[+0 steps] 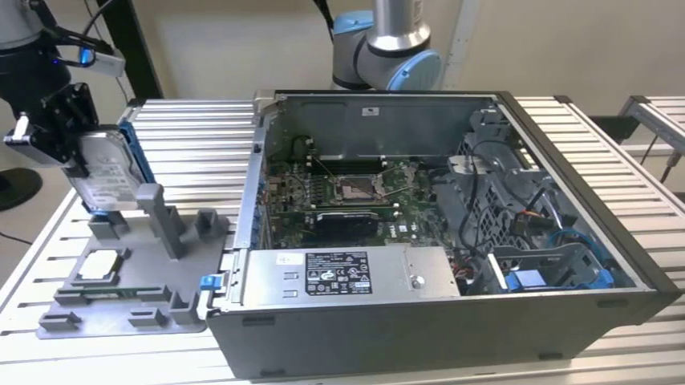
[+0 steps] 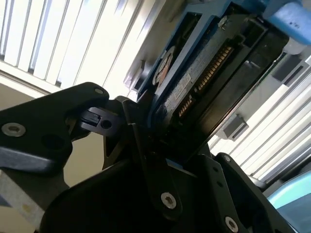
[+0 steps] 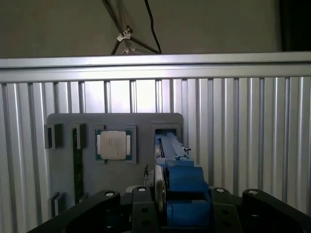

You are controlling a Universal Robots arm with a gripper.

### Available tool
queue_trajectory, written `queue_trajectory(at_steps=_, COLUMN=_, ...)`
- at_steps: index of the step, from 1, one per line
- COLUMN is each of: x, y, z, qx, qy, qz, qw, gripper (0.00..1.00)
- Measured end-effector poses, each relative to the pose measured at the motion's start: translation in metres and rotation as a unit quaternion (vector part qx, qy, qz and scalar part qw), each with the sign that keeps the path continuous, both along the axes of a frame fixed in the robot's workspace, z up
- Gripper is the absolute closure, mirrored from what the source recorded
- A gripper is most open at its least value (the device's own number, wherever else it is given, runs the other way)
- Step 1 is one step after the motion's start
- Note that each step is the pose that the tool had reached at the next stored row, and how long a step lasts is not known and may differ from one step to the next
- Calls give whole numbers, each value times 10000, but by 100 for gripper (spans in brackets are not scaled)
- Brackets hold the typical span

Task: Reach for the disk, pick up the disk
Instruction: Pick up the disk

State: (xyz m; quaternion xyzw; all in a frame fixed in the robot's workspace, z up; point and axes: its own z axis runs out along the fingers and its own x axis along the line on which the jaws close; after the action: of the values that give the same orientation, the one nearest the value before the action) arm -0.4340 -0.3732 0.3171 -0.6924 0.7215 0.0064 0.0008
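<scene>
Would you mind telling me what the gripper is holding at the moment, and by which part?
The gripper holds the disk by its upper end, closed across the blue bracket.

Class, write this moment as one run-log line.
gripper: shut on disk | disk pose: upright, at grey fixture | lifted clear: cannot tell

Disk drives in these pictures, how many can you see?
1. The disk is held upright in the gripper's jaws, over the grey fixture on the exterior view's left. The computer case's drive cage may hide others.
</scene>
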Motion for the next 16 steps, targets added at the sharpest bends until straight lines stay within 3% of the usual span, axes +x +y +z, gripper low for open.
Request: queue_trajectory(at_steps=16, x=0, y=0, z=475, qx=0, qy=1, qz=0, qw=10000, gripper=100)
